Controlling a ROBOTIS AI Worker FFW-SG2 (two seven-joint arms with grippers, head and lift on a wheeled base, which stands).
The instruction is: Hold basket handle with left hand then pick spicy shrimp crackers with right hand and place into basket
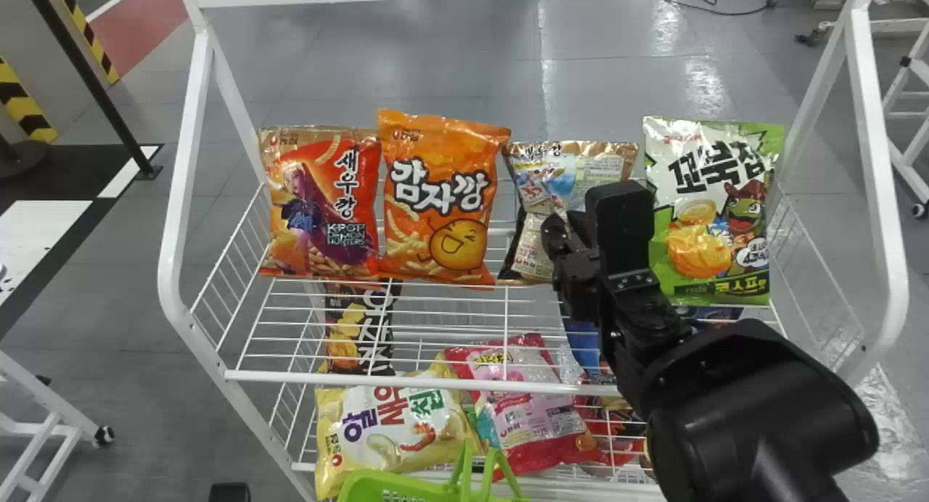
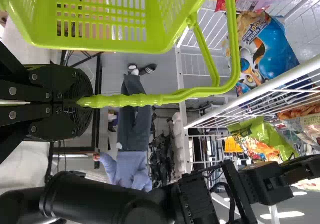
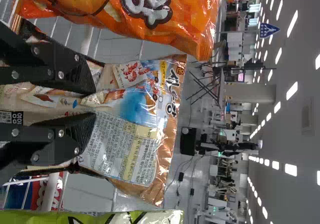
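Although the basket is secured, with my left tool closed on its handle, I judge the job about half done. My right tool is partly closed, its fingers squeezing the packet I take for the spicy shrimp crackers. That packet is upright at the upper shelf, between an orange packet and a green one. Its shiny gold-edged film is creased; a blue patch and pale text panel show. Lifting out and basketing remain.
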